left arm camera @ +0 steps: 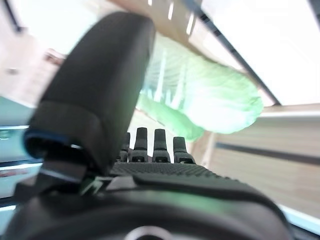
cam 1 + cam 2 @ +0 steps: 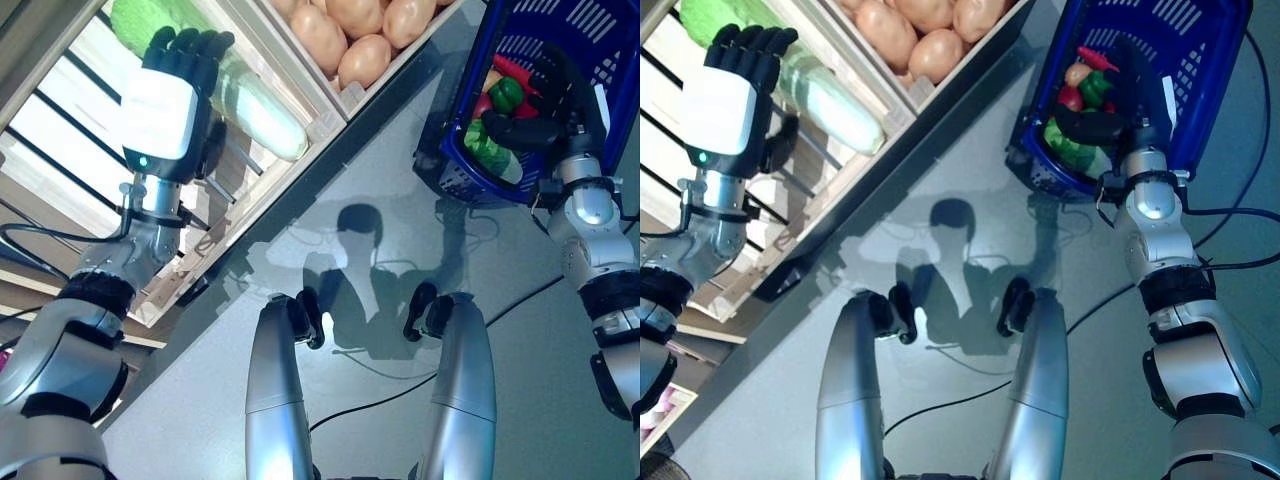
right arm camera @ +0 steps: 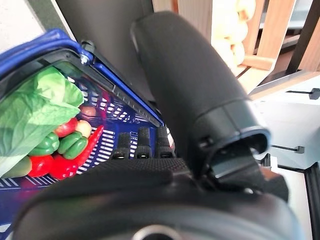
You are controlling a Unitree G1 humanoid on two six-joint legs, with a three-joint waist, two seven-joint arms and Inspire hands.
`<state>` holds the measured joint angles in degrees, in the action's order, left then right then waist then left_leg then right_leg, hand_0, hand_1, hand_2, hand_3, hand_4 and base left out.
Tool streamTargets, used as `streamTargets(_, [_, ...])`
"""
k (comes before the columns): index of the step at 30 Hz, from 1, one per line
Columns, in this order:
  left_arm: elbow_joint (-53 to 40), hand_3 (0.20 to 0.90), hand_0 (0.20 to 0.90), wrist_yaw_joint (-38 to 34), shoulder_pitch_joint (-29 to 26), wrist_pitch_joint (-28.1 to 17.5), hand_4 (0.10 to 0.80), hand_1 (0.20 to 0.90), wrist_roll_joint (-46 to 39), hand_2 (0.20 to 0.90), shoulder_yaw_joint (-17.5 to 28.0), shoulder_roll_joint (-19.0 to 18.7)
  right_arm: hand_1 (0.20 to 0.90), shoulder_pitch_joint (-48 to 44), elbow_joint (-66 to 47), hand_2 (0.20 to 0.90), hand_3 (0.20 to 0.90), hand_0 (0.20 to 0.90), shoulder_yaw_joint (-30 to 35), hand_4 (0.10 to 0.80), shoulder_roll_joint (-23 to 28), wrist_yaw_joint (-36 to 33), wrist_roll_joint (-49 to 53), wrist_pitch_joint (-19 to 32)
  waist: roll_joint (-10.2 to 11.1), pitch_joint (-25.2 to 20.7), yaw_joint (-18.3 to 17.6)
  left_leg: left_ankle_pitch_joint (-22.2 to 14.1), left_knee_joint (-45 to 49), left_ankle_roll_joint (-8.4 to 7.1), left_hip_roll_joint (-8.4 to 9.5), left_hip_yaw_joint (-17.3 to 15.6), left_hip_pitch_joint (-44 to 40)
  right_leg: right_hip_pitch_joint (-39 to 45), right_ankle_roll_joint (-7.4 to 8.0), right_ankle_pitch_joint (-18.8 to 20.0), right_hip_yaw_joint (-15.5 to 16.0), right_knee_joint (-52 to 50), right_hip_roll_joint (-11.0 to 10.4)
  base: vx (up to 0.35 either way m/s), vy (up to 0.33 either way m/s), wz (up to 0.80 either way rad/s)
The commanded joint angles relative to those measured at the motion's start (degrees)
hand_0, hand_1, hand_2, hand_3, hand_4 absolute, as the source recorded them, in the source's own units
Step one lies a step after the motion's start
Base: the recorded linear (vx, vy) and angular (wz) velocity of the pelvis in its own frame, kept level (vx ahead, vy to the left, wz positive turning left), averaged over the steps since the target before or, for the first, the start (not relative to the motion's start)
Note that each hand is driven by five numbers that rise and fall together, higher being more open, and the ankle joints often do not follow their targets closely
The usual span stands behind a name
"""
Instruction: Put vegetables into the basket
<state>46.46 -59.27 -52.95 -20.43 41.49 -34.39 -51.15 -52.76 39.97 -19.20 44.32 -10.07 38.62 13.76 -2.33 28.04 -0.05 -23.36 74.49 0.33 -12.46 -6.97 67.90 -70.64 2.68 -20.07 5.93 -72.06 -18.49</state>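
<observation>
You see your left hand [image 2: 172, 95] at the upper left of the left eye view, raised over the wooden crate [image 2: 255, 150], fingers straight and holding nothing; its wrist view shows them relaxed, reaching toward the pale green cabbage [image 1: 200, 95] without touching it. That cabbage [image 2: 255, 105] lies lengthwise in the crate's slatted compartment, its leafy end at the top edge, partly behind the hand.

At the right side of the frame, your right hand [image 2: 545, 115] sits at the rim of the blue basket [image 2: 600, 40]. The thumb stretches across above the basket's contents, and the fingers are straight, not curled round the rim or handle.

Inside the basket, in the right wrist view, you find a leafy green vegetable [image 3: 30, 115] near the wall, with green peppers [image 3: 62, 142] and red chili peppers [image 3: 75, 152] beside it on the mesh floor.

Farther off, at the top centre of the left eye view, potatoes [image 2: 350, 35] fill the neighbouring crate compartment, well apart from both hands.
</observation>
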Motion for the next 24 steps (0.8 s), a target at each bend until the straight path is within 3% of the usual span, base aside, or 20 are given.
streamTargets(1, [-4.9, 0.9, 0.9, -7.2, -0.7, -2.3, 0.8, 0.9, 1.9, 0.9, 6.7, -1.2, 0.9, 0.7, -5.9, 0.9, 0.9, 0.9, 5.6, 0.8, -0.7, -2.4, -2.2, 4.9, 0.7, -3.7, 0.8, -6.0, -4.1, -3.6, 0.06, 2.6, -5.0, 6.8, 0.37, 0.0, 0.0, 7.0, -2.5, 0.018, -0.012, 0.05])
streamTargets(5, [-5.7, 0.9, 0.9, -2.6, -1.0, -3.1, 0.8, 0.9, 4.3, 0.9, 4.8, -2.0, 0.9, 0.9, -6.2, 0.9, 0.9, 0.9, 5.8, 0.8, -0.5, -1.6, -1.5, 3.7, 0.5, -3.8, 0.5, -6.1, -4.1, -3.52, -0.06, 2.4, -5.6, 7.2, 0.54, 0.0, 0.0, 6.6, -2.7, 0.004, 0.001, 0.01])
streamTargets(9, [-5.3, 0.9, 0.9, 5.4, -3.6, -4.1, 0.8, 0.9, 6.4, 0.9, -1.5, -3.7, 0.9, 0.4, -5.6, 0.9, 0.9, 0.9, 5.1, 0.8, 0.3, -0.3, -0.7, 3.1, 0.1, -3.6, 0.0, -6.1, -4.1, -3.47, -0.46, 2.1, -6.0, 7.2, 0.74, 0.2, -0.2, 6.4, -2.8, 0.005, 0.018, 0.0])
streamTargets(19, [0.0, 0.9, 0.9, 22.7, -11.9, -3.2, 0.8, 0.9, -0.8, 0.9, -17.3, -6.1, 0.9, -3.7, 0.1, 0.9, 0.9, 0.9, 0.5, 0.8, 3.0, 2.6, 3.3, 4.5, -0.9, -2.5, -1.3, -6.1, -3.9, -3.29, -1.38, 1.2, -6.7, 7.2, 1.35, 0.9, -1.2, 6.3, -2.4, 0.006, 0.033, -0.01])
streamTargets(24, [2.5, 0.9, 0.9, 25.9, -13.8, -1.9, 0.8, 0.9, -3.0, 0.9, -19.9, -5.7, 0.9, -5.4, 2.0, 0.9, 0.9, 0.9, -0.6, 0.8, 3.3, 3.5, 3.7, 4.4, -1.1, -2.1, -1.4, -6.0, -3.7, -3.25, -1.53, 1.1, -6.5, 7.0, 1.38, 1.1, -1.5, 6.4, -2.2, 0.004, 0.01, -0.01])
